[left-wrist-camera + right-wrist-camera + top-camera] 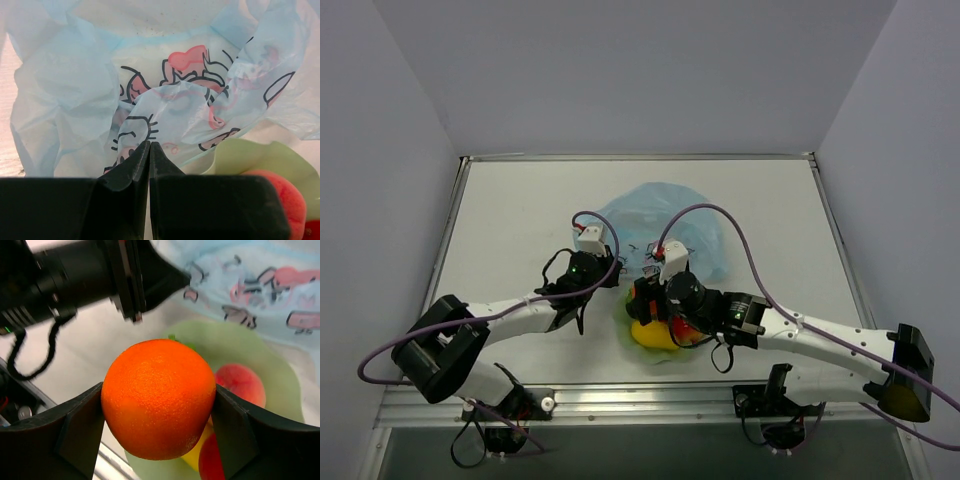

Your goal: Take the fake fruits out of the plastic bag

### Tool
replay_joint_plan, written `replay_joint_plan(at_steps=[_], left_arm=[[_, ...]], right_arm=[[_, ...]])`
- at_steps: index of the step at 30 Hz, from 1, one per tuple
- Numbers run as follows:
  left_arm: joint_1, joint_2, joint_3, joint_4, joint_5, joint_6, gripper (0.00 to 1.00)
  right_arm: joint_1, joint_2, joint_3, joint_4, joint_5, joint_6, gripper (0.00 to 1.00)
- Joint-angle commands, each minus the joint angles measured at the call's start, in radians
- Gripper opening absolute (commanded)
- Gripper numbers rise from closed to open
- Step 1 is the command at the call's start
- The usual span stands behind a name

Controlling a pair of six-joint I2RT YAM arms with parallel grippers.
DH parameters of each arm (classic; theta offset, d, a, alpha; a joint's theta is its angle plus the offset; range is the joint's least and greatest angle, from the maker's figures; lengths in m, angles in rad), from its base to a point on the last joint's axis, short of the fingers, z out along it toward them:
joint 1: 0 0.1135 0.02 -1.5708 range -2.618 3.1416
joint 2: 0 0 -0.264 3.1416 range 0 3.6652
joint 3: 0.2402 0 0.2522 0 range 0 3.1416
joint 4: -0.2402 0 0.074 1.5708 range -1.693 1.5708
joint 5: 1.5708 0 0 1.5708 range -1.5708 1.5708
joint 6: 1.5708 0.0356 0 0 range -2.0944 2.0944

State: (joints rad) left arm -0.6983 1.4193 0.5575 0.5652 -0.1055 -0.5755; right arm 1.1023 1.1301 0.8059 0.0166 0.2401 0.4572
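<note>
Near the middle of the surface [510, 210], the plastic bag [665, 222] lies crumpled just behind a pale green bowl [240, 342]. The left gripper [150, 152] is pressed together, holding nothing, just over the bag's printed panel. The right gripper [159, 412] clamps an orange [158, 385] above the bowl, where a peach [242, 382] sits.
</note>
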Motion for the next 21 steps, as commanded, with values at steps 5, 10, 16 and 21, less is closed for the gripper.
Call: replay_joint_plan(at_steps=[5,10,16,21], left_arm=[[0.006,-0.049,0.038,0.004,0.009,0.017,0.02],[0.008,-0.046,0.039,0.002,0.013,0.019,0.02],[0.008,-0.042,0.041,0.004,0.018,0.019,0.02],[0.008,-0.036,0.042,0.005,0.02,0.019,0.02]], right_arm=[[0.094,0.003,-0.034,-0.162,0.065,0.064,0.43],[0.105,0.014,-0.066,-0.162,0.113,0.08,0.45],[0.111,0.071,-0.068,-0.159,0.139,0.083,0.5],[0.111,0.103,-0.045,-0.159,0.169,0.061,0.57]])
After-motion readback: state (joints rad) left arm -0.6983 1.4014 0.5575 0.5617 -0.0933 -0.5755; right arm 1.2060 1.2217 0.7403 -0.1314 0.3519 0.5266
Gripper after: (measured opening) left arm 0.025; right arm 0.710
